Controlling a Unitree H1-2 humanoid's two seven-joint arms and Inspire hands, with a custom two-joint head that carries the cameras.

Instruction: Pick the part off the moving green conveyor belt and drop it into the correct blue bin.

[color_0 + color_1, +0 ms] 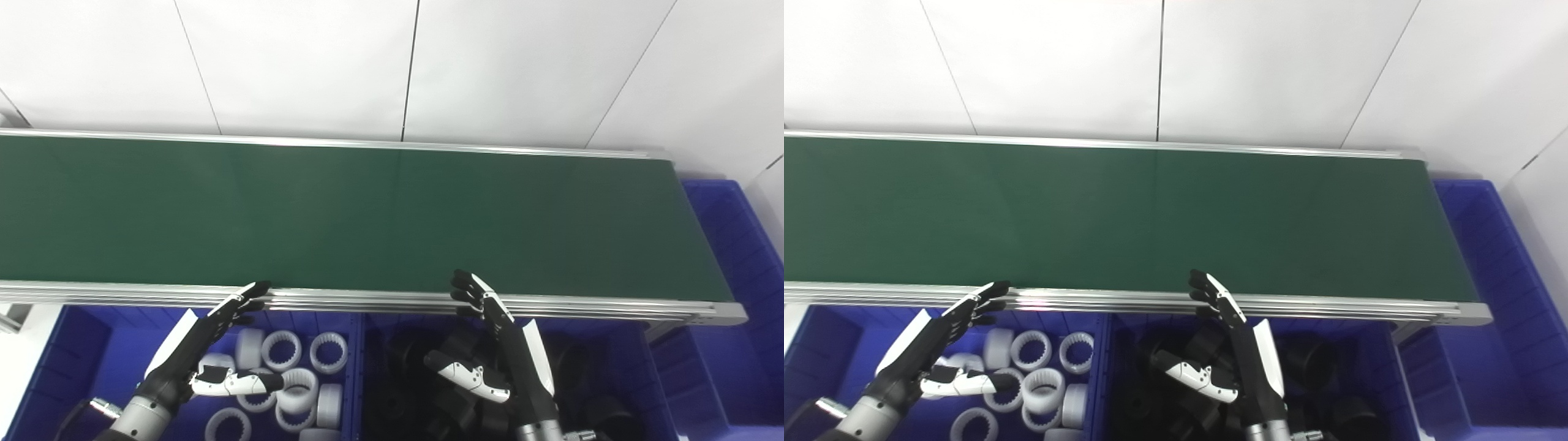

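Conveyor belt [343, 214] carries no part in either view; the task's part is not yet visible. Below its near rail, one blue bin [79, 349] holds white toothed rings [282, 350]; the neighbouring bin [658, 373] holds black parts [416, 358]. Left hand [208, 349] and right hand [496, 352] hover over these bins, fingers spread, holding nothing. Judged from the rings, a part is probably light, rigid, smooth; pinch across its rim.

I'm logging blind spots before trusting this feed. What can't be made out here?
- Belt: cut off at the left edge in both views; no part shows on the visible stretch.
- Black parts: dark and blurred in the right bin, shapes unreadable, partly behind the right robot hand.
- White rings: partly covered by the left robot hand, cut by the bottom edge.
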